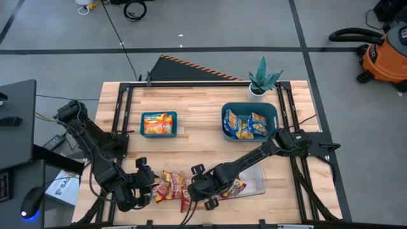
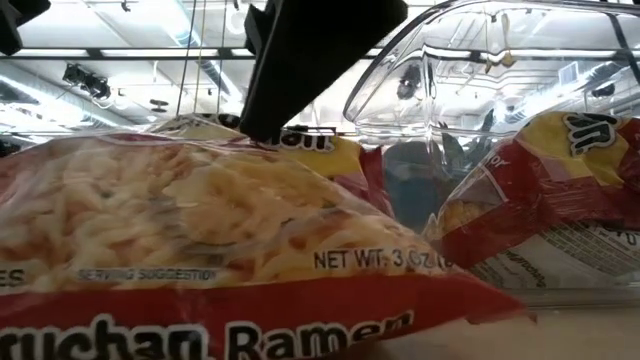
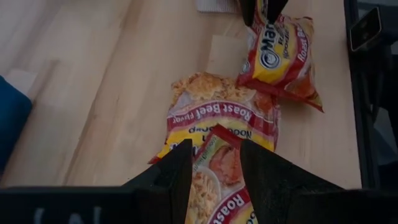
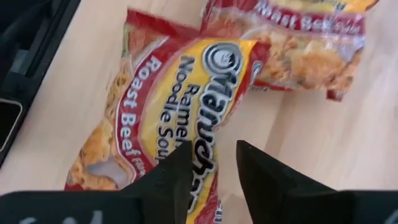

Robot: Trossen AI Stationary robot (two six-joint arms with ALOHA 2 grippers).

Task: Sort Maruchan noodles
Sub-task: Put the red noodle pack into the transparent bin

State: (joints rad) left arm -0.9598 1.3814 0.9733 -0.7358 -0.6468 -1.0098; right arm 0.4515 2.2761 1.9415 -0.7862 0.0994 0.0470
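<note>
We start at the left gripper (image 3: 214,180), low at the near edge of the table on its left side: its two dark fingers (image 3: 174,180) stand on either side of a red-and-yellow noodle packet (image 3: 214,186), and they are apart above it, not gripping it. Just past this packet lies a second red-and-yellow packet (image 3: 217,118) flat on the wood, touching or overlapping the first. The right gripper (image 4: 211,171) is near the middle of the near edge, above a third red-and-yellow packet (image 4: 174,106); its fingers (image 4: 264,180) are a little apart, with the lower edge of the packet showing between them, but we cannot tell if they really hold it. In the high view these packets make a small group between the two grippers, next to a clear plastic container (image 1: 257,181) that lies under the right arm. Farther away, near the middle of the table, a teal bin (image 1: 159,114) holds an orange packet (image 1: 159,124), and another teal bin (image 1: 249,107) to the right holds blue-and-yellow packets (image 1: 245,125). A small potted plant (image 1: 262,81) stands at the far edge.
</note>
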